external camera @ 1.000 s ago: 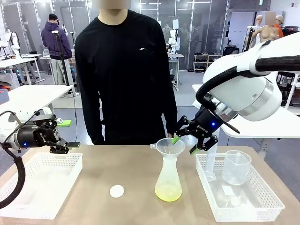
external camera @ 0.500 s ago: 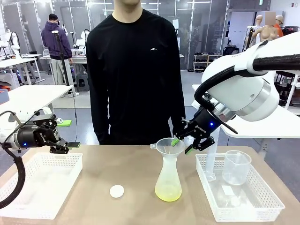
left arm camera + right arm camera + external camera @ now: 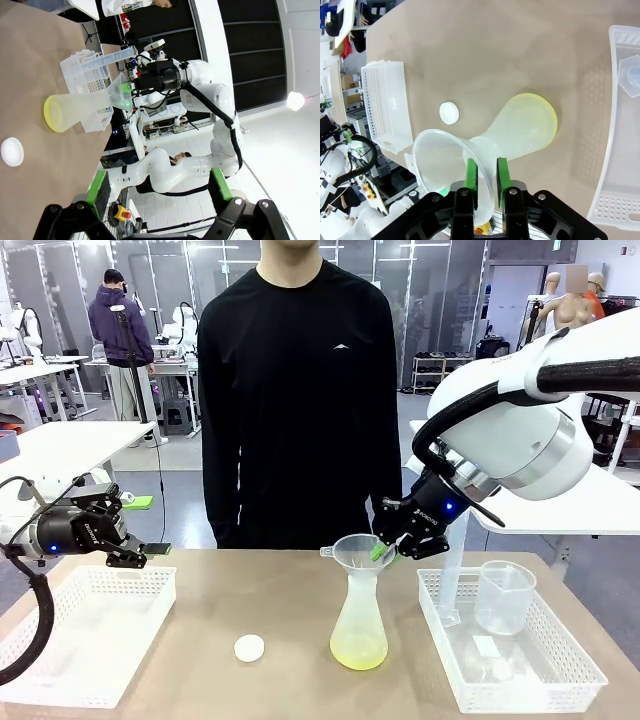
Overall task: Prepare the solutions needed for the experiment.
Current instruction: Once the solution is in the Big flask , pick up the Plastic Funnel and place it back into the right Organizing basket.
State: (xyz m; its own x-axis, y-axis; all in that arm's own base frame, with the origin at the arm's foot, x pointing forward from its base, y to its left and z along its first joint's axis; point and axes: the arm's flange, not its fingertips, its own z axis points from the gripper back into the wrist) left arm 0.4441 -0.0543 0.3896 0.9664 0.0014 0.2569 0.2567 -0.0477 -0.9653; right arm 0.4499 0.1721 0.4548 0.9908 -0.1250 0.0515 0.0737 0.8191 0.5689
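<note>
Closed since a second ago, my right jaws pinch the funnel point(image 3: 350, 554) rim atop the conical flask point(image 3: 359, 620) of solutions point(image 3: 358, 652); lifting it off looks next; left jaws gape empty

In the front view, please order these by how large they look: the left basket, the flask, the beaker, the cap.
1. left basket, clearly the largest
2. flask
3. beaker, shorter than the flask but about as wide; the two are close
4. cap, by far the smallest
</note>
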